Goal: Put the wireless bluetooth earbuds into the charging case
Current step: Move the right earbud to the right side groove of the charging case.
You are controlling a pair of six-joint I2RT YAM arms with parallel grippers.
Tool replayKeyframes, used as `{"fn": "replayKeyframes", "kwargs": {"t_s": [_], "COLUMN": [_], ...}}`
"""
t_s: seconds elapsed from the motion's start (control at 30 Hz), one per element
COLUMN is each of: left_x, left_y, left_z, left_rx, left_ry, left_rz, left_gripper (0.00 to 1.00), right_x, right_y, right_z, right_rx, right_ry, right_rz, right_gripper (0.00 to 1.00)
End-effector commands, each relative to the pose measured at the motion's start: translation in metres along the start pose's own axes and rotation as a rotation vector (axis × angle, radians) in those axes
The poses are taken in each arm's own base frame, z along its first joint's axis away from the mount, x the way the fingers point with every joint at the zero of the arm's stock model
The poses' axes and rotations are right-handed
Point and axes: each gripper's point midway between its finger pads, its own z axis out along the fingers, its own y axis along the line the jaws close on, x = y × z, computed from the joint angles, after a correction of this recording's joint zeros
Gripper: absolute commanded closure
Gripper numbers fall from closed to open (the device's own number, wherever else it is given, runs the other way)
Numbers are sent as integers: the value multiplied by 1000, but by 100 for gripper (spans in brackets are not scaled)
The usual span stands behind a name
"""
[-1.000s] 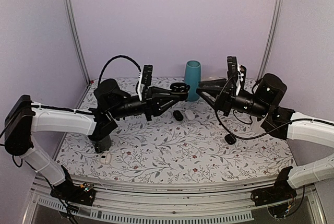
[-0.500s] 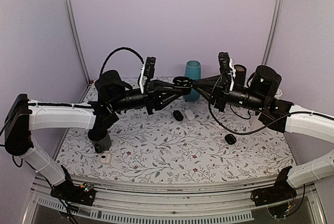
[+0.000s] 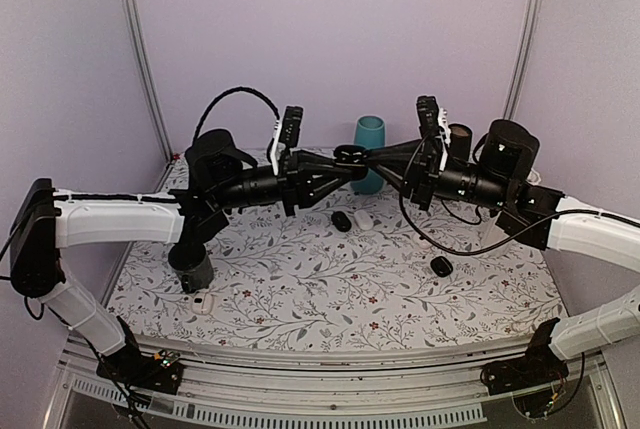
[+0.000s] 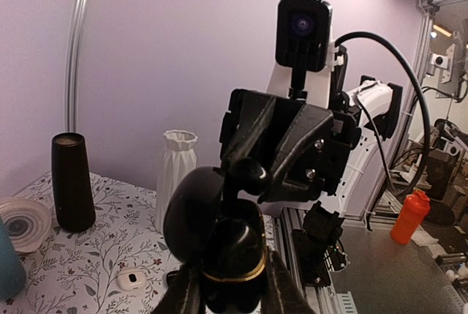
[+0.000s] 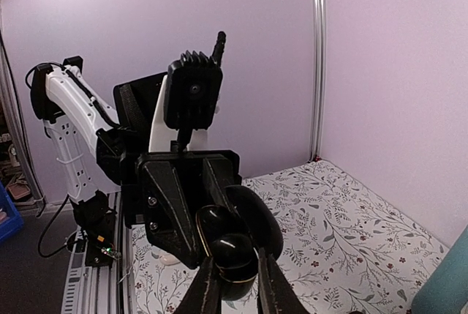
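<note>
You were partway through the job at this moment: your left gripper [image 4: 232,293] was clamped on the lower half of the charging case [image 4: 223,244], holding it in the air above the floral table [image 3: 300,294] with its lid swung open, and your right gripper [image 5: 232,266] had its fingers partly open with the tip right at the case's mouth. I judged this as the insertion step itself, but neither of the earbuds could be made out. I couldn't tell whether one sat pinched in the right tips, whether any was already seated, or whether one lay loose below. So seating both was, as far as could be shown, left to do. The top view gave you the layout the wrist cameras missed: both arms met nose to nose in front of the teal cup [image 3: 369,141], with a black pod [image 3: 342,220] and a white pod [image 3: 364,219] touching or nearly so on the table beneath, and another small dark object [image 3: 441,266] nearer the right arm. There the case was only a dark speck. The left wrist view showed its gold rim and the lid tipped back. The right wrist view looked into the glossy hollow, where a rounded shape showed that I couldn't identify.
</note>
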Motion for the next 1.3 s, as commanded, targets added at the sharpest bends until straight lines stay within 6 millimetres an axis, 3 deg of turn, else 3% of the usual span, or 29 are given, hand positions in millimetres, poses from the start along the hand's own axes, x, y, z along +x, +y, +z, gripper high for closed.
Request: {"fn": "replayKeyframes", "kwargs": {"t_s": [0.0,0.57,1.27], "left_x": [-5,-9,-18], "left_y": [3,-2,9], "left_z": [3,5,3], "left_rx": [13,31,-108], "left_ry": [2,0,-35], "left_rz": [25,39,96], "left_gripper": [100,100,100], "right_x": [-11,-11,1], "right_y": [-4,-10,-21], "right_z": [4,6,12], "right_rx": [18,50,101], "right_ry": [-11,9,71], "right_rz": [-6,43,122], "right_gripper": [82,90,87]}}
